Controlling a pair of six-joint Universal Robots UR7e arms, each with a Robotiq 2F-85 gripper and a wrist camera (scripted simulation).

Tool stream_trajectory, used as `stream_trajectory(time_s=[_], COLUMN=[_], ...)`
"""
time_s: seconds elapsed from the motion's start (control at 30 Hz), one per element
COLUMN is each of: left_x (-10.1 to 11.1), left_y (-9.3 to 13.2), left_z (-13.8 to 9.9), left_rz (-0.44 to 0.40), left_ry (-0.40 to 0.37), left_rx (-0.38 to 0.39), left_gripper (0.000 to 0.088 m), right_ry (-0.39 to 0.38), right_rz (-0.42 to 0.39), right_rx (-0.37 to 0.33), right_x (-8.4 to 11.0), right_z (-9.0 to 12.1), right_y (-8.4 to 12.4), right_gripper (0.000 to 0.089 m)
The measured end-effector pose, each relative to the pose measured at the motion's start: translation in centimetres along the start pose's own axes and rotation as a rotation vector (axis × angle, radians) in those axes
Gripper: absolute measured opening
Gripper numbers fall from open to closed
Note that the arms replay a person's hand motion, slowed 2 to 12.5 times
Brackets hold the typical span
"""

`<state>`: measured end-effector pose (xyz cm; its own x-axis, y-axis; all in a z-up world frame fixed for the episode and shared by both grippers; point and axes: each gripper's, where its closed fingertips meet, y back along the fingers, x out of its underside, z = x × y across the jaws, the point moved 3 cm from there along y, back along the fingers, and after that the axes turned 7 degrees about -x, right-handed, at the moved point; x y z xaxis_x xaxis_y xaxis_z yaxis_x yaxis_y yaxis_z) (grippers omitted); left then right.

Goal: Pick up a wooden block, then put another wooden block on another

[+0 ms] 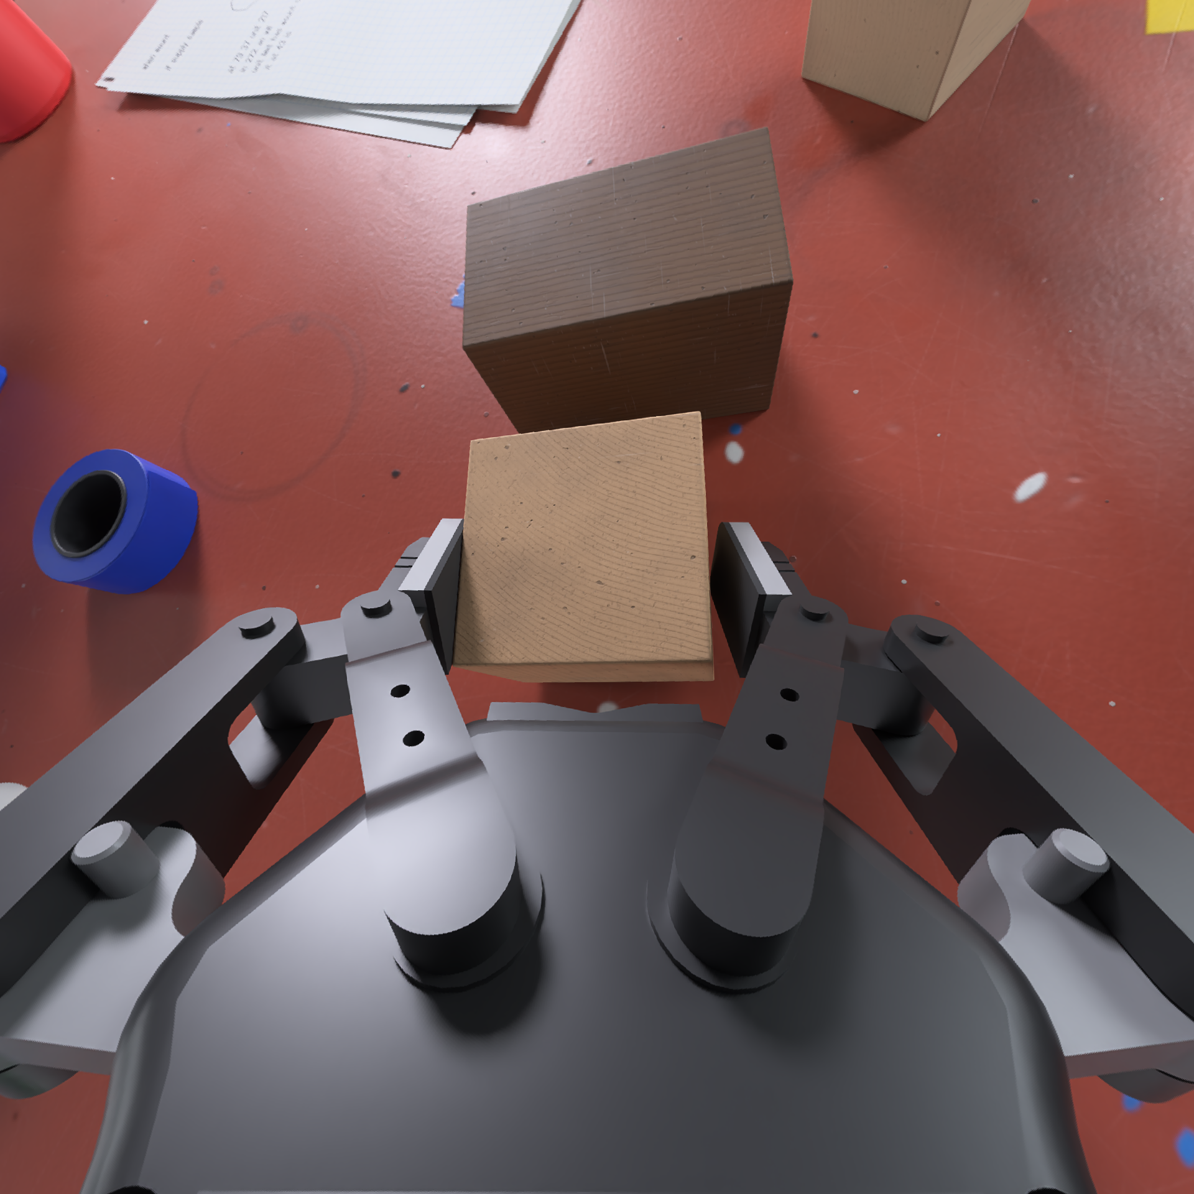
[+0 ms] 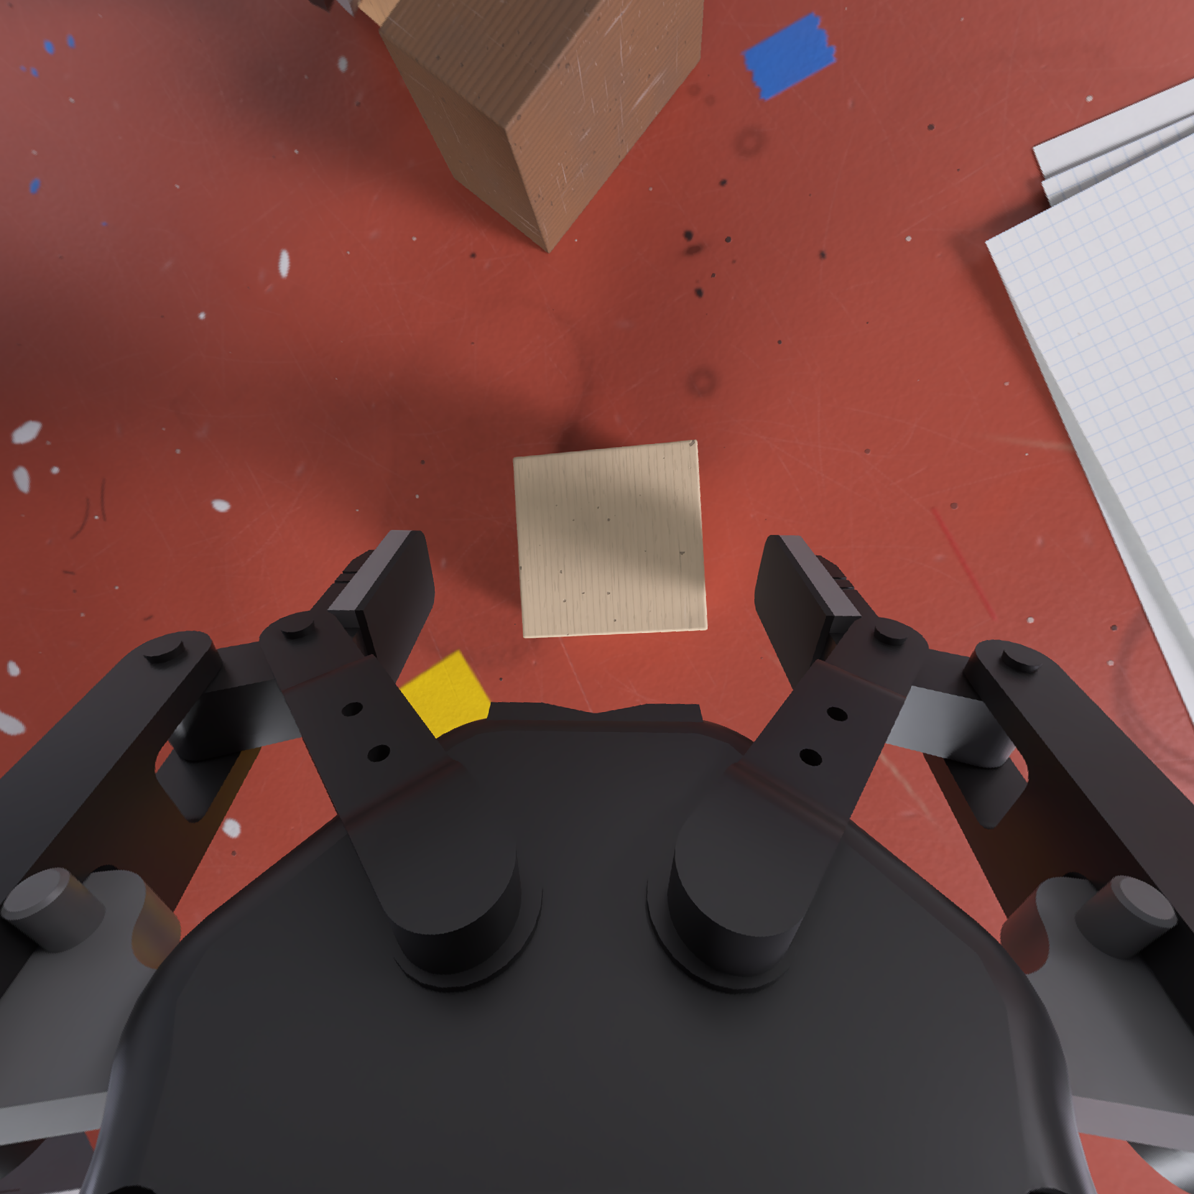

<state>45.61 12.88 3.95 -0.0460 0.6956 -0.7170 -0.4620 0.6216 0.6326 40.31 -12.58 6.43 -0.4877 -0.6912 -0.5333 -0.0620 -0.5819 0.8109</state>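
In the left wrist view my left gripper (image 1: 588, 549) is shut on a tan wooden block (image 1: 581, 581), with a pad against each side. Just beyond it a larger dark brown wooden block (image 1: 623, 271) stands on the red table. A pale wooden block (image 1: 904, 52) stands at the far right. In the right wrist view my right gripper (image 2: 594, 546) is open and hangs over a pale wooden block (image 2: 610, 539) that lies on the table, with a gap on each side of it. A brown block (image 2: 549, 97) stands farther off.
A blue tape roll (image 1: 113, 520) lies at the left, a red object (image 1: 26, 71) at the far left corner, and paper sheets (image 1: 349, 52) at the back. In the right wrist view there are grid paper sheets (image 2: 1111, 323) at the right, a yellow scrap (image 2: 446, 691) and a blue tape strip (image 2: 788, 55).
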Motion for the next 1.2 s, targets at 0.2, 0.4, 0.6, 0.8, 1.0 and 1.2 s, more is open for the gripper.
stream_trajectory(time_s=[0.2, 0.4, 0.6, 0.8, 1.0, 1.2], left_x=[-0.3, -0.6, -1.1, -1.1, -1.0, -0.9], left_y=[0.7, 1.3, 1.9, 2.4, 2.9, 3.5], left_z=[0.4, 0.9, 0.9, 1.3, 1.9, 2.4], left_rz=[-0.009, -0.010, -0.030, -0.034, -0.039, -0.045], left_ry=[0.004, 0.005, 0.009, 0.019, 0.037, 0.052], left_rx=[-0.016, -0.036, -0.024, -0.033, -0.046, -0.056], left_gripper=[0.0642, 0.0642, 0.0642, 0.0642, 0.0642, 0.0642], right_ry=[0.028, 0.037, 0.045, 0.055, 0.045, 0.050], right_rz=[0.030, 0.017, -0.003, 0.008, 0.043, 0.051], right_rx=[0.040, 0.069, 0.036, 0.019, -0.006, -0.055], right_x=[-0.1, -0.1, 0.0, 0.2, 0.6, 0.6], right_z=[-0.3, -0.5, -0.3, -0.7, -1.1, -0.8], right_y=[0.0, 0.5, 0.2, -0.8, -2.0, -2.4], right_gripper=[0.0854, 0.0854, 0.0854, 0.0854, 0.0832, 0.0569])
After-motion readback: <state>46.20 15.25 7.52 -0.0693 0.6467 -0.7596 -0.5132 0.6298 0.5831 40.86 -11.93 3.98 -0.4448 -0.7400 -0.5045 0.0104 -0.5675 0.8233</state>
